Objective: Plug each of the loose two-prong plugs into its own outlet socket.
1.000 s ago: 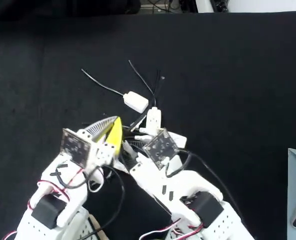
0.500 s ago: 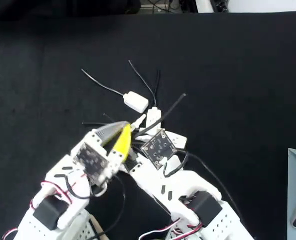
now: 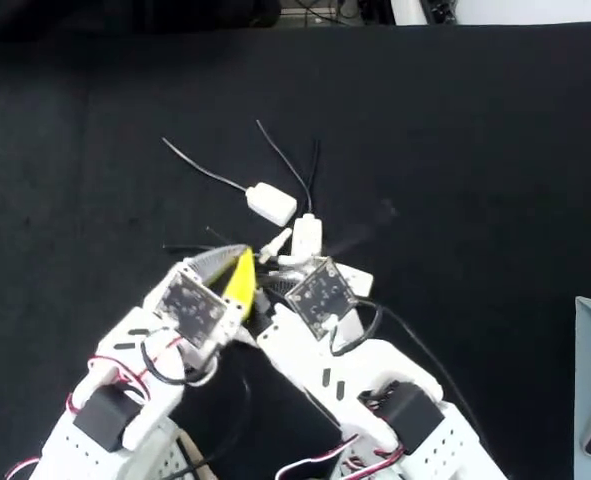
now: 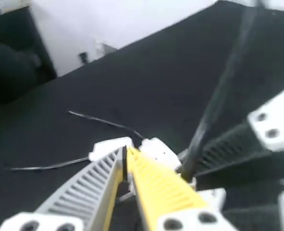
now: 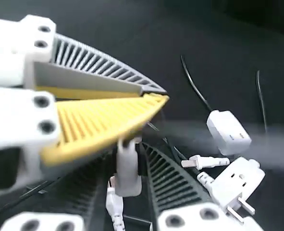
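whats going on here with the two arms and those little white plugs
Two robot arms are working close together over a black table. The right gripper holds a white plug between its dark fingers. The left gripper, grey and yellow fingers pressed together, sits right above that plug. A white socket block and another loose plug lie just beyond, not yet joined.

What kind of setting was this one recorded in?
Probably a robotics lab bench: two white robot arms work over a black-covered table, with loose plugs and a socket block on short wire stubs.
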